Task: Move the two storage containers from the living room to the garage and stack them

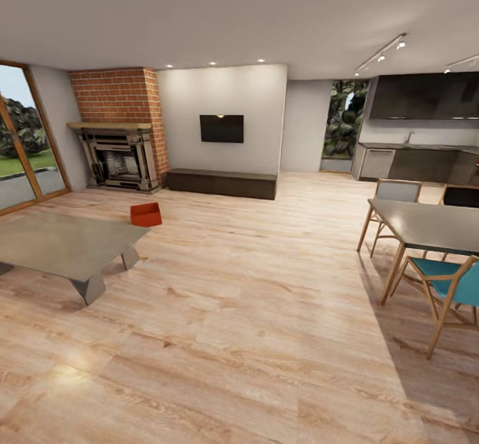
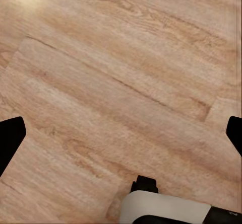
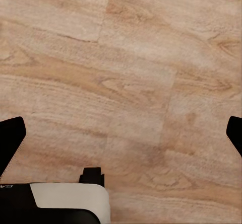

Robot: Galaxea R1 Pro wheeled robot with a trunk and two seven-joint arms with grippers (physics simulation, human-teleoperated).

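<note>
Grippers spread; container apparently floored.

Your head cam sits high, facing forward and slightly down across the room toward the fireplace and TV wall, everything at a distance. Both wrist cams point almost straight down at the plank floor from close up, fingertips at the frame edges. All three share only that floor.
</note>
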